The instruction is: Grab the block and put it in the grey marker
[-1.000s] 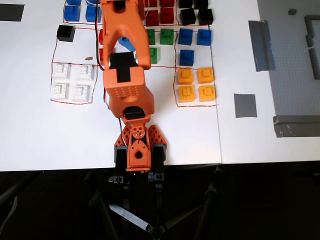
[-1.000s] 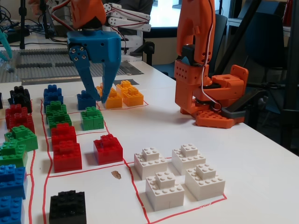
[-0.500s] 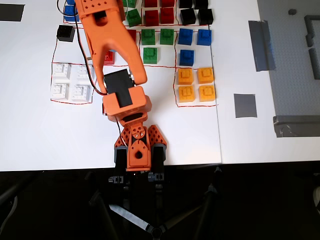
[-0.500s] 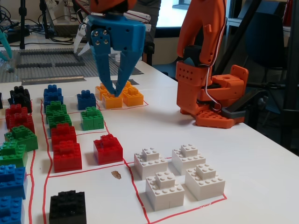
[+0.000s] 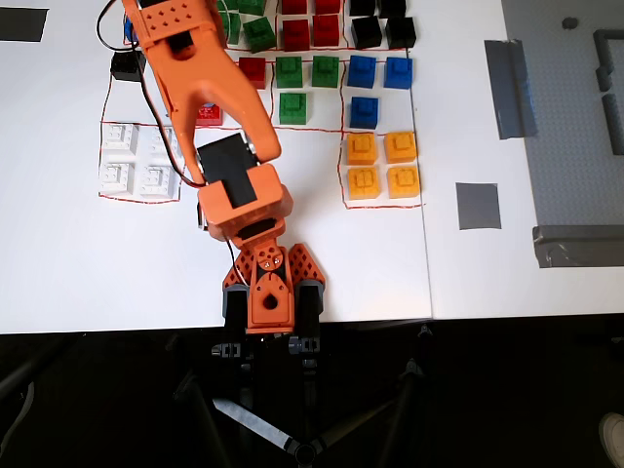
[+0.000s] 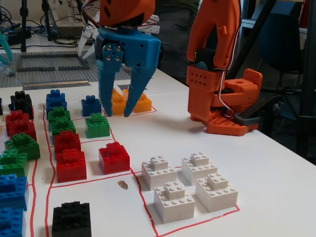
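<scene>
Several red bricks stand in the red-lined grid. One red block [image 6: 114,157] stands alone next to the white bricks; in the overhead view this block [image 5: 208,116] is half hidden under the arm. My blue gripper [image 6: 116,114] hangs above the table beyond it, fingers pointing down, open and empty. In the overhead view the gripper is almost wholly hidden under the orange arm [image 5: 210,93]. The grey marker [image 5: 478,206] is a small square patch on the right of the table, bare, far from the gripper. It shows partly in the fixed view.
Green [image 5: 292,105], blue [image 5: 364,111], orange-yellow [image 5: 382,164], white [image 5: 136,161] and black [image 5: 127,66] bricks fill the grid. Long grey tape strips [image 5: 507,88] and a studded grey baseplate [image 5: 575,117] lie at the right. The arm's base [image 5: 265,292] stands at the front edge.
</scene>
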`<action>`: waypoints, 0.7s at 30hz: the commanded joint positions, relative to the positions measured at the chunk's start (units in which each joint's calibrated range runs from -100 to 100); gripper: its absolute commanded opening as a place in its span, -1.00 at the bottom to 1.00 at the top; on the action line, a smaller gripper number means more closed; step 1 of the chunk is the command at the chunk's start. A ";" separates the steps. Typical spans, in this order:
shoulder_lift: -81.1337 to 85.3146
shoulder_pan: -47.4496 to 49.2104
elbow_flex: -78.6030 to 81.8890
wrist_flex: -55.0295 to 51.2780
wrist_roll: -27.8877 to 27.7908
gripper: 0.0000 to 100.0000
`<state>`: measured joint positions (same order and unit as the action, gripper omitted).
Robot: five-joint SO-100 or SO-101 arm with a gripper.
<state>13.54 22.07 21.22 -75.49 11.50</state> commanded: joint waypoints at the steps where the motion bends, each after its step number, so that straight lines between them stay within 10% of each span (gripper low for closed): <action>1: 1.66 0.39 -2.48 0.95 0.63 -0.66; 21: -5.34 2.39 -1.66 1.11 0.00 -0.43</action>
<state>6.31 22.07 21.22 -75.41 11.50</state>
